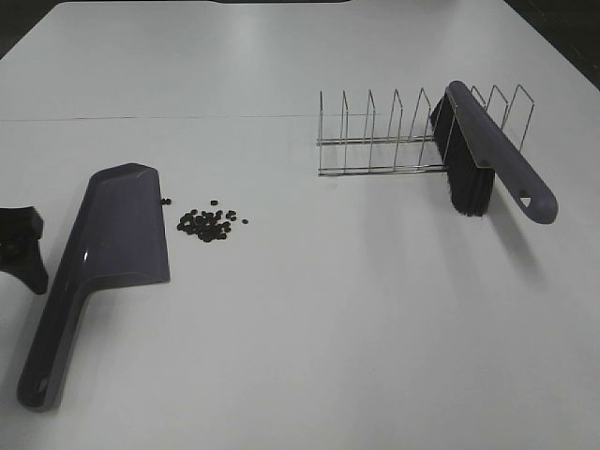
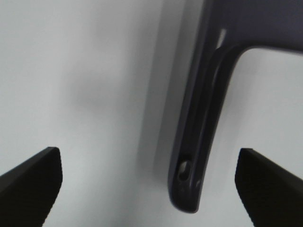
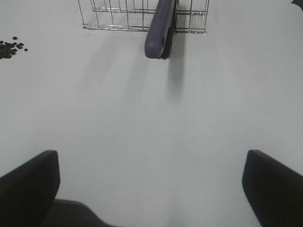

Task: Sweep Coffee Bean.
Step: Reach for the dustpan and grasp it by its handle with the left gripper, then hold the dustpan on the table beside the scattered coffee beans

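Though spread wide near the handle [image 2: 196,156] of the dustpan [image 1: 117,225], grips nothing with the left pincer [image 2: 147,161]; gapes empty at the right pincer [image 3: 151,158], well apart from the brush [image 1: 492,159]. Finds coffee beans [image 1: 208,224] heaped on the table [image 1: 328,328] beside the dustpan's mouth. Pickup step, seemingly: calls for closing on that handle.

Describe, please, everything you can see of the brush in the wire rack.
The brush has a long purple, plastic-looking back and handle with a hanging hole near its end, and black bristles below. It leans tilted in the wire rack, handle jutting out, bristle tips seemingly on the table. Nothing holds it.
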Robot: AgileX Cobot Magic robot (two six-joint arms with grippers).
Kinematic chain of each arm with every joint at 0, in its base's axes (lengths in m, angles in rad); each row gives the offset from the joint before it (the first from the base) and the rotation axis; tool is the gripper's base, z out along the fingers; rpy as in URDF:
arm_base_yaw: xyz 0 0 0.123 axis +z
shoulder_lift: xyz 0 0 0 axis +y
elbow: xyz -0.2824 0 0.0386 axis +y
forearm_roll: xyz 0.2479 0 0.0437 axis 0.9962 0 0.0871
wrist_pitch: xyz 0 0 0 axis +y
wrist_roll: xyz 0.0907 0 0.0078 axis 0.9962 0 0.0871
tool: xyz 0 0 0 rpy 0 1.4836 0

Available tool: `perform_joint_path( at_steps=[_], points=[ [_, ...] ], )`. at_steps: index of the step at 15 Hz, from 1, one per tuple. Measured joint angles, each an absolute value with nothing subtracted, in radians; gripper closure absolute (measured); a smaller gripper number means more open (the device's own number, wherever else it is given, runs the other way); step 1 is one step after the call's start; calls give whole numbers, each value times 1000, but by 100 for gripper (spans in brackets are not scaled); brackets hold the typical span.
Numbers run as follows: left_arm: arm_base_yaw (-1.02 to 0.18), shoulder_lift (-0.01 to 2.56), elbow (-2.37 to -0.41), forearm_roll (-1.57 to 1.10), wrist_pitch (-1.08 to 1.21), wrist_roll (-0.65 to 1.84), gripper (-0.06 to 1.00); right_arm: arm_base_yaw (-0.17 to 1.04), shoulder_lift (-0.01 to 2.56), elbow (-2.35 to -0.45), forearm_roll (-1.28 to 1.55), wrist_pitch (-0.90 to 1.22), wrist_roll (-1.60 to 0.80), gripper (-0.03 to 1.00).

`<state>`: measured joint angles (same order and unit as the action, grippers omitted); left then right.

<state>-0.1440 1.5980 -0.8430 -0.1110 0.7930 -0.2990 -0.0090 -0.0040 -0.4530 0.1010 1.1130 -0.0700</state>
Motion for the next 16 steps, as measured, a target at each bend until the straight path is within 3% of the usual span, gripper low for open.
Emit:
perform_joint_path(
  at_steps=[4,11,14,16],
  points=[
    [-223,1811,-930,-104,758,-371,4,-9,-4,-453,101,1113,-70,4],
    [-235,1930,-933,-119,687,-394,7,-9,-4,-453,101,1113,-70,4],
    [-235,1936,-937,-103,687,-396,26,-9,-4,-453,104,1113,-70,4],
    [-235,1936,-937,-99,687,-396,46,-9,-4,-453,140,1113,-70,4]
  ],
)
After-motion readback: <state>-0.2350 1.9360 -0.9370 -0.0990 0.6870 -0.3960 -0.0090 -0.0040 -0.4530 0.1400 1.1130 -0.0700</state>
